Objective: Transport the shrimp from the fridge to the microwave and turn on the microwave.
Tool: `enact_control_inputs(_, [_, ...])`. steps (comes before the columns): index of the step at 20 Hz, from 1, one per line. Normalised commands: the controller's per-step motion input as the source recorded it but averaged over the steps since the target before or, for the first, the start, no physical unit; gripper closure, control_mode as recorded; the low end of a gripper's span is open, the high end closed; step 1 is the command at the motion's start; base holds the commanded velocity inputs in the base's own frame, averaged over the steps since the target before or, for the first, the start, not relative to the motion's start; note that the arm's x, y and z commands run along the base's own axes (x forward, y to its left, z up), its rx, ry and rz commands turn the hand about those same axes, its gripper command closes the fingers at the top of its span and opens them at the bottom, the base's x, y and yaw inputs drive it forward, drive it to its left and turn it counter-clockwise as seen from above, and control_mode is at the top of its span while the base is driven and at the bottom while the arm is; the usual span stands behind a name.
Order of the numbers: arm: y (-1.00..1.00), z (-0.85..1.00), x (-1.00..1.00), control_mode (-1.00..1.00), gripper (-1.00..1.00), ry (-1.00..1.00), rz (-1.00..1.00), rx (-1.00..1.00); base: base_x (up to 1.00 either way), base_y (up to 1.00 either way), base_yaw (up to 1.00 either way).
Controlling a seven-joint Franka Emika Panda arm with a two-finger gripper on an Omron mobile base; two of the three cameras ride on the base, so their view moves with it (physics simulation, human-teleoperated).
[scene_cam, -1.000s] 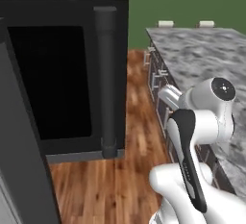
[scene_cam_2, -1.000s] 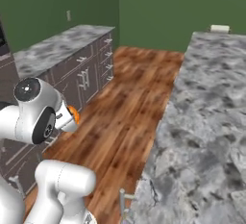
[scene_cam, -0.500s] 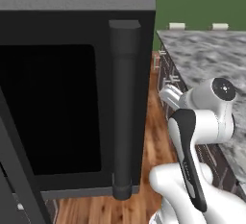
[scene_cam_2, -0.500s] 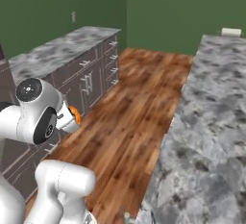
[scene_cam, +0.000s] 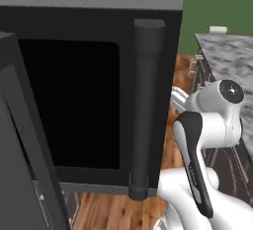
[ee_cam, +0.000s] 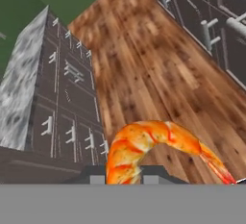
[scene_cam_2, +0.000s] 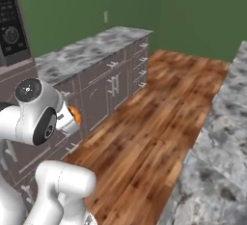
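Note:
The shrimp [ee_cam: 144, 143], a curved orange crescent, sits between the two dark fingertips of my gripper [ee_cam: 124, 179], which is shut on it above the wooden floor. It also peeks out as an orange speck, the shrimp [scene_cam_2: 75, 115], just past the white wrist. The microwave [scene_cam: 69, 100] looms close at the left, a dark grey box with a black glass window and a thick dark bar handle [scene_cam: 143, 110]. My arm stands just right of that handle. The fridge is out of view.
Dark drawer cabinets [scene_cam_2: 113, 81] under a marbled grey counter [scene_cam_2: 91, 48] line the left of the wooden floor [scene_cam_2: 159, 118]. A second marbled counter [scene_cam_2: 217, 161] runs along the right. A control panel with a dial [scene_cam_2: 10, 26] sits at the top left.
The whole picture has shifted as the base drove: the microwave now looms much larger in the left base view. The shrimp stays in the shut gripper, and the arm's pose is unchanged.

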Motion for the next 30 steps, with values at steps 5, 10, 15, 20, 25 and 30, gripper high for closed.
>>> enact_control_inputs(5, [0.0, 0.0, 0.0, 1.0, 1.0, 0.0, 0.0, 0.0, 0.81, 0.02, 0.09])
enact_control_inputs(10, [0.0, 0.0, 0.0, 1.0, 1.0, 0.0, 0.0, 0.0, 0.49, 0.17, 0.22])
enact_control_inputs(15, [0.0, 0.0, 0.0, 1.0, 1.0, 0.0, 0.0, 0.0, 0.39, 0.21, 0.33])
enact_control_inputs(20, [0.0, 0.0, 0.0, 1.0, 1.0, 0.0, 0.0, 0.0, 0.44, 0.15, 0.38])
enact_control_inputs(25, [0.0, 0.0, 0.0, 1.0, 1.0, 0.0, 0.0, 0.0, 0.55, 0.15, 0.42])
enact_control_inputs(30, [0.0, 0.0, 0.0, 1.0, 1.0, 0.0, 0.0, 0.0, 0.44, 0.1, 0.43])
